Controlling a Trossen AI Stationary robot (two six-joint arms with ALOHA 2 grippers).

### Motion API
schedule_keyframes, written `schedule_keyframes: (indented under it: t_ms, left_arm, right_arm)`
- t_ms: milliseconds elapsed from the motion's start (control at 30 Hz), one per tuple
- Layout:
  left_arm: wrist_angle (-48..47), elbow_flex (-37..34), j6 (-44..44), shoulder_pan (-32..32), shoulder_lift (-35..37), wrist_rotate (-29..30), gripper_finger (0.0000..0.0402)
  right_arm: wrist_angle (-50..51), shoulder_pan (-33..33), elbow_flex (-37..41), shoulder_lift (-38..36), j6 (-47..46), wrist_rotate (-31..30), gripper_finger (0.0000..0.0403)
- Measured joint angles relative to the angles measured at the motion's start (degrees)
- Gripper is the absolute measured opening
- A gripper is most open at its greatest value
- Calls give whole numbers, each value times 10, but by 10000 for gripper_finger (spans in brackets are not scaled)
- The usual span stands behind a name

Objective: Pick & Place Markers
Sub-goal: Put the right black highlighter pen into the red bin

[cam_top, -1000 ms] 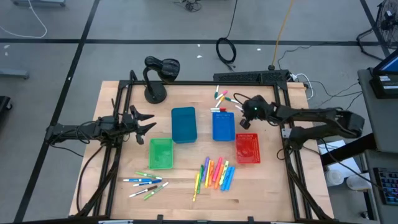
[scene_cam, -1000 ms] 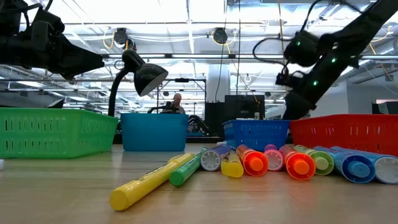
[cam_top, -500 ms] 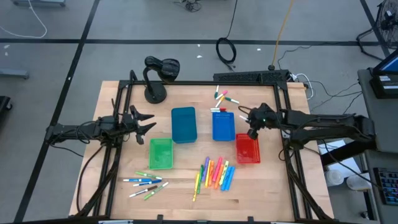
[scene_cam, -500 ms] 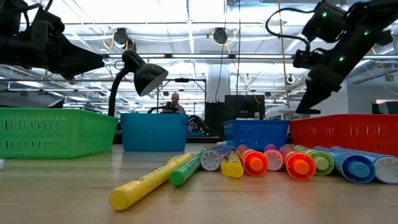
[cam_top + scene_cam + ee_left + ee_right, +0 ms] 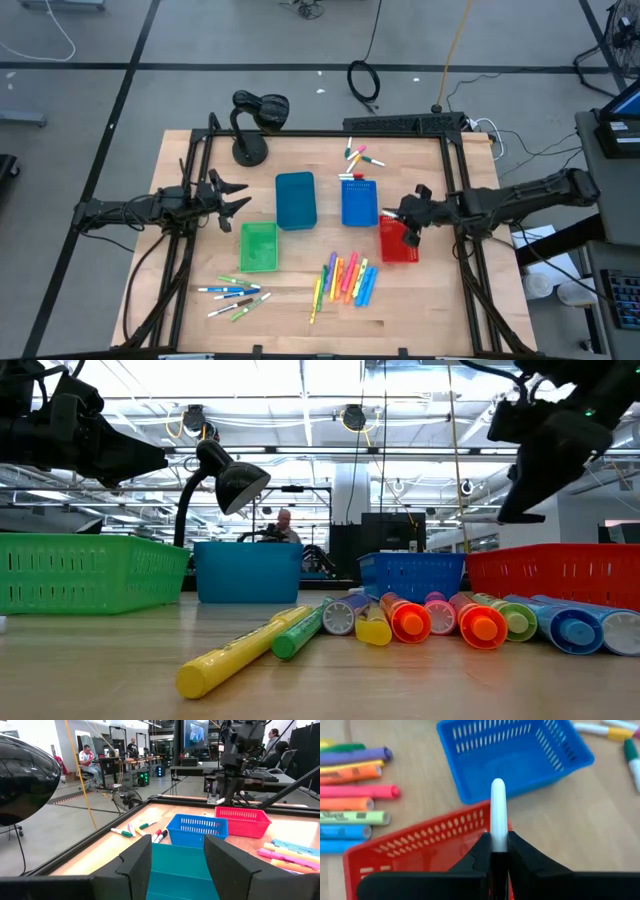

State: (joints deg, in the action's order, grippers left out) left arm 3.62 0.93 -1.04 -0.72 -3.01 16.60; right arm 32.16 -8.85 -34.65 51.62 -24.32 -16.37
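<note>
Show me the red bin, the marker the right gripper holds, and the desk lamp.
red bin (image 5: 399, 245): high view, lower mesh floor.
white marker (image 5: 498, 807): right wrist view, mid barrel.
desk lamp (image 5: 250, 152): high view, round base.

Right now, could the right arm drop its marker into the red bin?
Probably yes: the right gripper is shut on a white marker above the red bin, whose open top looks unobstructed.

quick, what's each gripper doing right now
Left gripper: open, holding nothing, beside the teal bin.
Right gripper: shut on a white marker, above the red bin.
</note>
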Motion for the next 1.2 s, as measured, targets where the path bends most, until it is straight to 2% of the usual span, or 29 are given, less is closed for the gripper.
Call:
schedule_keyframes:
  t_ms: [200, 367, 1033, 1200]
  left_arm:
    - [0, 0, 0, 0, 0, 0, 184]
    - [0, 0, 0, 0, 0, 0, 184]
    - [0, 0, 0, 0, 0, 0, 184]
    - [0, 0, 0, 0, 0, 0, 184]
  right_arm:
    - [48, -58, 0, 30, -92, -18, 26]
    - [35, -80, 0, 56, -110, -16, 26]
    - [28, -81, 0, 63, -126, -14, 29]
    - [28, -81, 0, 63, -126, -14, 41]
